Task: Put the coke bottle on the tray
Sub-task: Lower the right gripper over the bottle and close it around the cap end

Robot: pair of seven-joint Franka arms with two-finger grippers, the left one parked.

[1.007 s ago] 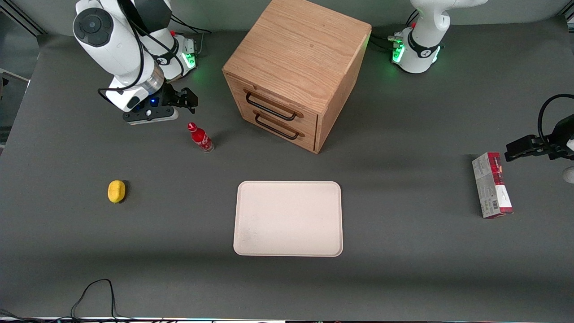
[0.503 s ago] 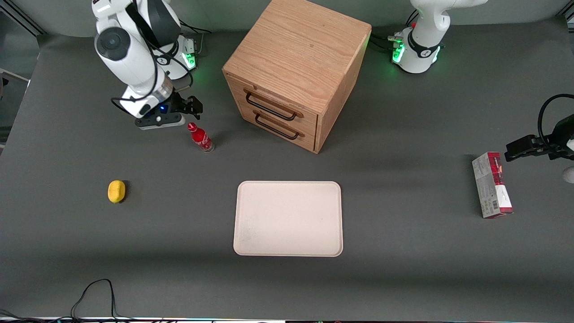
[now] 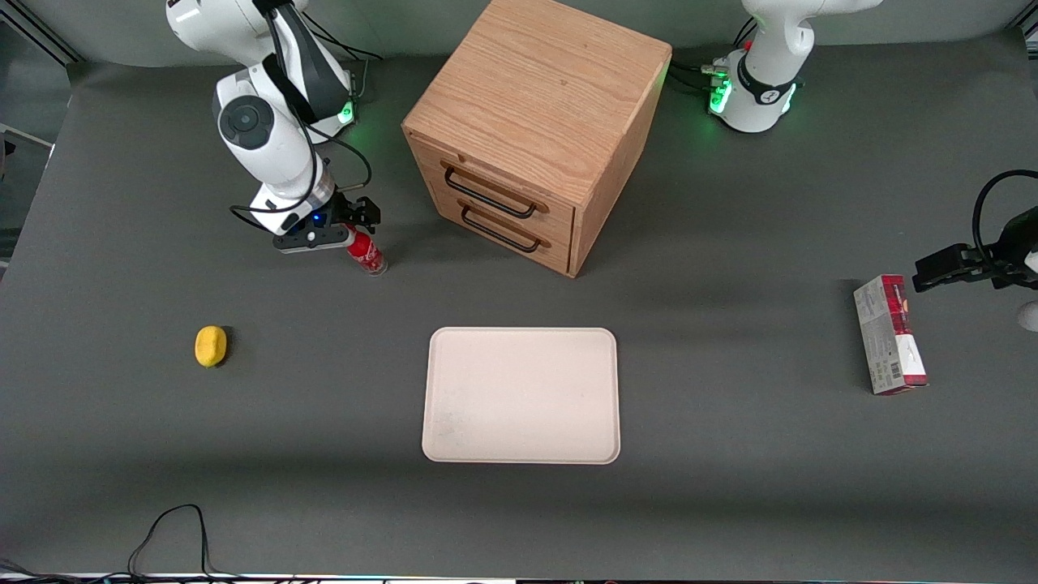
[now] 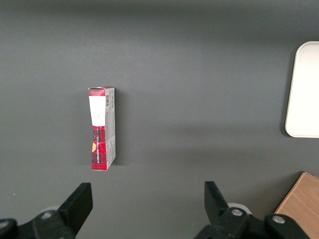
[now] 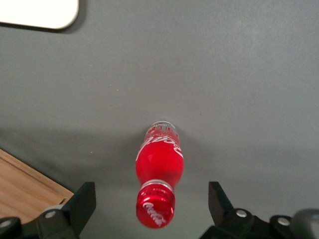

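The coke bottle [image 3: 367, 254] is a small slim red bottle standing upright on the grey table, beside the drawer cabinet toward the working arm's end. My gripper [image 3: 350, 229] hangs right above its cap and hides the cap in the front view. In the right wrist view the bottle [image 5: 159, 164] with its red cap [image 5: 155, 212] stands between my two open fingers, one finger [image 5: 84, 201] on each side, both well apart from it; the gripper [image 5: 152, 204] holds nothing. The cream tray [image 3: 521, 395] lies flat, nearer the front camera than the cabinet; a corner of it shows in the right wrist view [image 5: 40, 12].
A wooden drawer cabinet [image 3: 531, 130] with two black handles stands close beside the bottle; its edge shows in the right wrist view [image 5: 25, 181]. A yellow lemon-like object [image 3: 211, 346] lies nearer the front camera. A red-and-grey carton [image 3: 890, 334] lies toward the parked arm's end.
My gripper has moved from farther back toward the bottle and down, ending above its cap. The bottle, tray and other things have not moved.
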